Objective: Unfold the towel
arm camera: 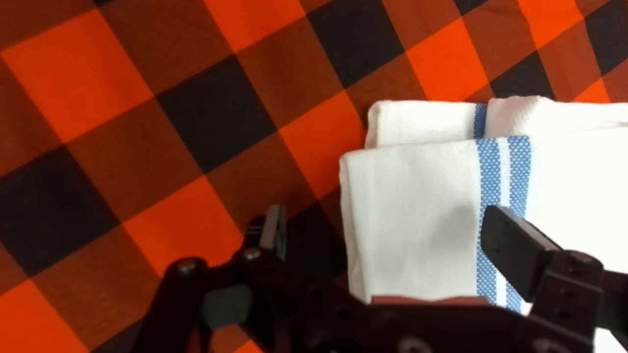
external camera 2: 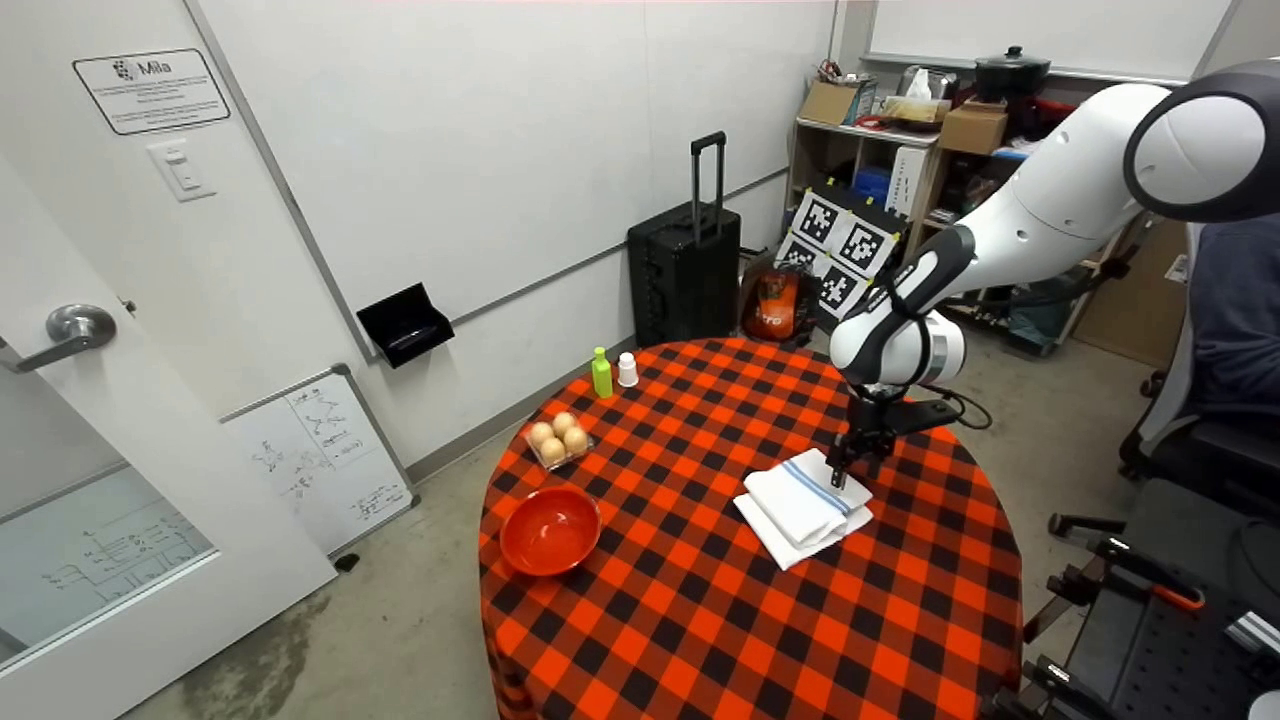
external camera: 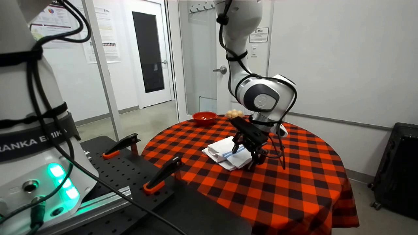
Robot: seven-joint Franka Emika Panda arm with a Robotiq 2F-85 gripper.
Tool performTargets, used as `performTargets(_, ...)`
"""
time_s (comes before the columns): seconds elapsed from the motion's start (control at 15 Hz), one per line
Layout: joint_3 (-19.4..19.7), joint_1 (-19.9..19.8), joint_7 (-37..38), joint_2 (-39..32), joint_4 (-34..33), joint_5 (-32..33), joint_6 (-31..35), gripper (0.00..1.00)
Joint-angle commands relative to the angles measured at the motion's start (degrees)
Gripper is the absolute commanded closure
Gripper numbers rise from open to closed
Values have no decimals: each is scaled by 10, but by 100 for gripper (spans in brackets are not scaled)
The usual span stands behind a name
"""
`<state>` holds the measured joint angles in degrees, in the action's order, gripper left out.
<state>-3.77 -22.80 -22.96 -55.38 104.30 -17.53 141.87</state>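
The folded towel [external camera 2: 800, 508] lies partly beneath the hand [arm camera: 384, 213], whose fingers [arm camera: 515, 250] are parted across its edge. Well apart from the hand, a clear carton [external camera 2: 570, 460] holds eggs [external camera 2: 552, 450] near a red bowl [external camera 2: 550, 532]; a farther sign [external camera 2: 150, 92] reads "Mila", the arm's base [external camera: 19, 153] "RANKA EMIKA".

Counted on the single red-and-black checkered tablecloth [external camera 2: 690, 620]: one white cloth towel with blue stripes [external camera 2: 795, 505], one round red bowl [external camera 2: 548, 562], one clear plastic tray [external camera 2: 572, 460], four light-brown eggs [external camera 2: 552, 450], one lime-green bottle [external camera 2: 601, 376] and one small white container [external camera 2: 627, 370]. Also recorded: one black tool [arm camera: 385, 215] with two fingers [arm camera: 512, 245], two black-and-orange clamps [external camera: 165, 173], one black suitcase [external camera 2: 685, 290].
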Motion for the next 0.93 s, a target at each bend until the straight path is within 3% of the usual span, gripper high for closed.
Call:
performTargets(0.0, 3, 5, 21, -26, -36, 18, -26, 0)
performTargets(0.27, 3, 6, 25, -41, -51, 20, -38, 0)
performTargets(0.33, 3, 6, 25, -44, -54, 20, -39, 20)
performTargets(0.47, 4, 6, 27, -48, -59, 20, -41, 27)
performTargets(0.87, 5, 6, 34, -42, -62, 17, -44, 72)
